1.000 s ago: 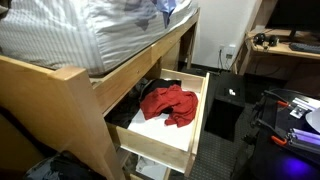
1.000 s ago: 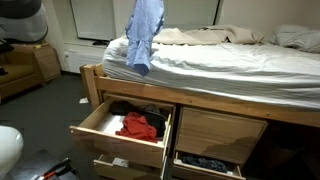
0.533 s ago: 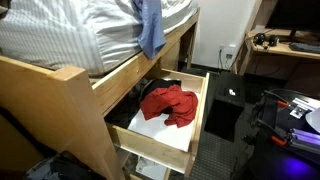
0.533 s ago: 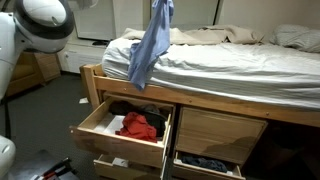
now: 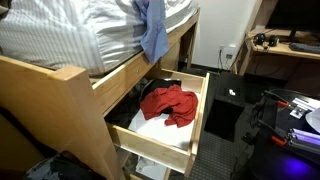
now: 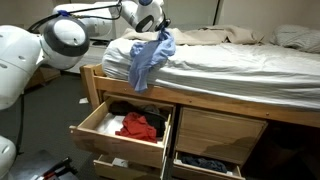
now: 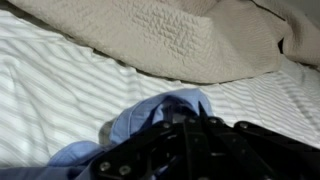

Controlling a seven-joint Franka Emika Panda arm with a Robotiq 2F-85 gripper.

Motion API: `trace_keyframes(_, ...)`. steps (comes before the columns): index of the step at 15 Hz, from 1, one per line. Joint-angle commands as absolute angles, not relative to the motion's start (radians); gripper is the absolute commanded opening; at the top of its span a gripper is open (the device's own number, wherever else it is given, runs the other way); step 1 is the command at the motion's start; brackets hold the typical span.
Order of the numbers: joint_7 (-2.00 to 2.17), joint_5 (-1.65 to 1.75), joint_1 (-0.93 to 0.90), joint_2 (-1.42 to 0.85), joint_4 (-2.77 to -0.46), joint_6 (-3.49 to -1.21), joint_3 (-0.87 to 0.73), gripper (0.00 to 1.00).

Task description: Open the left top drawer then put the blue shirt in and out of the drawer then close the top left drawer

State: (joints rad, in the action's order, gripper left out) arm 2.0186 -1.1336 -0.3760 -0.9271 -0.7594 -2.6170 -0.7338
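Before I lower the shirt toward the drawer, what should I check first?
1. Gripper shut on the blue shirt: ok.
2. Left top drawer pulled open: ok.
3. Shirt clear of the striped bedding: not ok; the wrist view shows the cloth lying on it at the bed's edge.
4. Free room in the drawer: ok; the red garment lies there, with white bottom showing beside it.
5. Shirt's lower end free of the bed frame: cannot tell.
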Motion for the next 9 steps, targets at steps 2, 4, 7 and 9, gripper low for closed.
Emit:
trace_keyframes(2, 2.021, -1.134, -0.373, -0.933, -0.759, -2.617, -0.735, 0.26)
trace_keyframes(4, 2.022, -1.134, -0.373, -0.933, -0.759, -2.617, -0.736, 0.06)
trace_keyframes(7, 2.123, -0.934, -0.350, -0.859, -0.793, -2.601, -0.630, 0.55)
trace_keyframes(9, 2.306, -0.870, -0.436, -0.816, -0.815, -2.470, -0.807, 0.69)
